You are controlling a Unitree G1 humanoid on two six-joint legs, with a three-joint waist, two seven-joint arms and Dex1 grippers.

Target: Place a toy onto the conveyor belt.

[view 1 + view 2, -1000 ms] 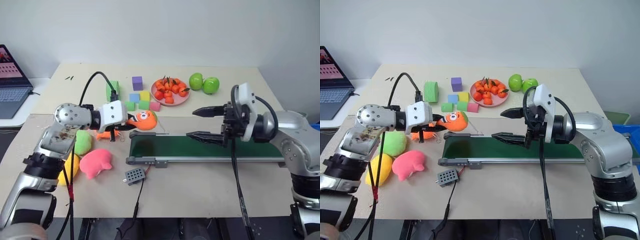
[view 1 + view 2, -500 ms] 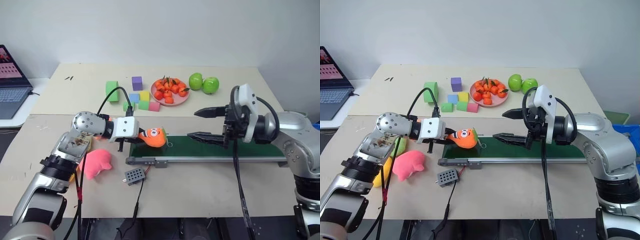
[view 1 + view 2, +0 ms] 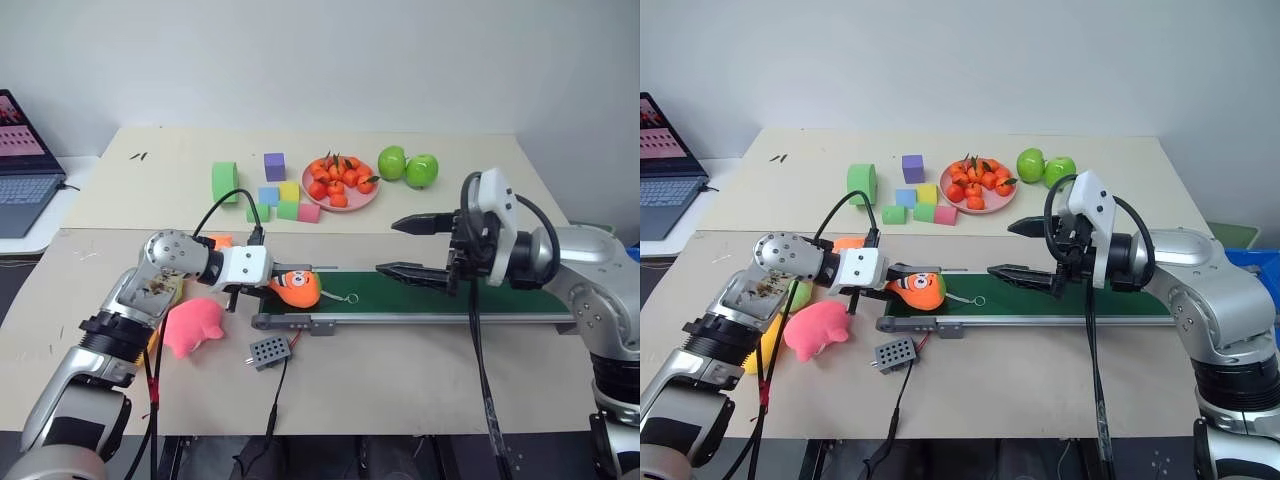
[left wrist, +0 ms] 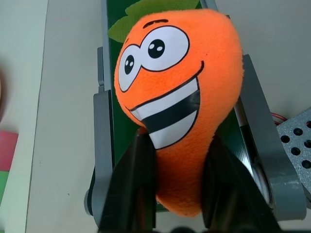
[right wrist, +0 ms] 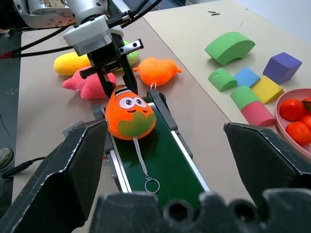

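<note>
A: Where is the toy (image 3: 297,288) being kept?

B: It is being rested on the near end of the conveyor belt (image 3: 450,297), on the green surface, with its key ring (image 3: 351,298) lying on the belt just beside it.

A: Is it being gripped?

B: The left gripper (image 4: 177,189) is being kept around the toy's narrow end, a black finger on each side of the plush; the fingers (image 4: 141,184) are touching it, so the toy is being held between them.

A: And the other tool?

B: The right gripper (image 3: 410,247) is being held above the belt's middle, its two fingers spread wide with nothing between them.

A: What is lying nearby?

B: A pink plush (image 3: 193,325) and a paler orange plush (image 5: 156,71) are being left on the table (image 3: 400,370) beside the belt's end.
</note>
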